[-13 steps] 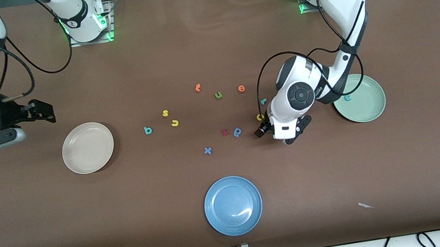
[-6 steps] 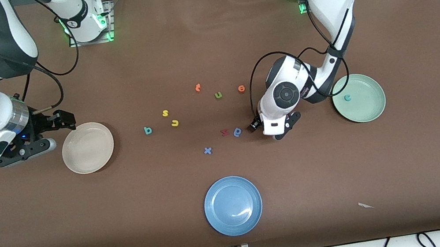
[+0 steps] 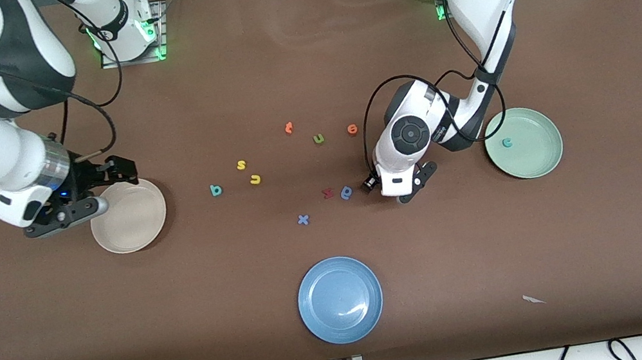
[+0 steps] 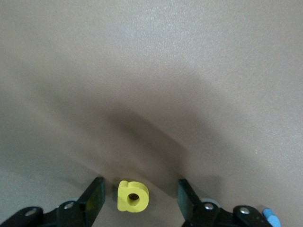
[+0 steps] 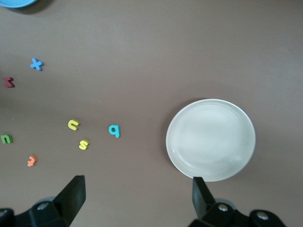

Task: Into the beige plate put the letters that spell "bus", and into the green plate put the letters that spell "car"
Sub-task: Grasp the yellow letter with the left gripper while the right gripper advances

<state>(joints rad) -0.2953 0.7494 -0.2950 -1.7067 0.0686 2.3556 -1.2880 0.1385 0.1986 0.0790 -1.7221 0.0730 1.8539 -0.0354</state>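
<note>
The green plate [image 3: 523, 143] was seen toward the left arm's end of the table with only the teal "c" [image 3: 507, 142] in it, and the beige plate [image 3: 128, 215], toward the right arm's end, held nothing. The right gripper [image 5: 137, 201] hung wide open and empty at the beige plate's edge. The left gripper [image 4: 137, 198], down at the table and half closed, bracketed the yellow "a" [image 4: 132, 196] without clearly touching it; the foam was judged light and soft, best pinched across its flat sides.
</note>
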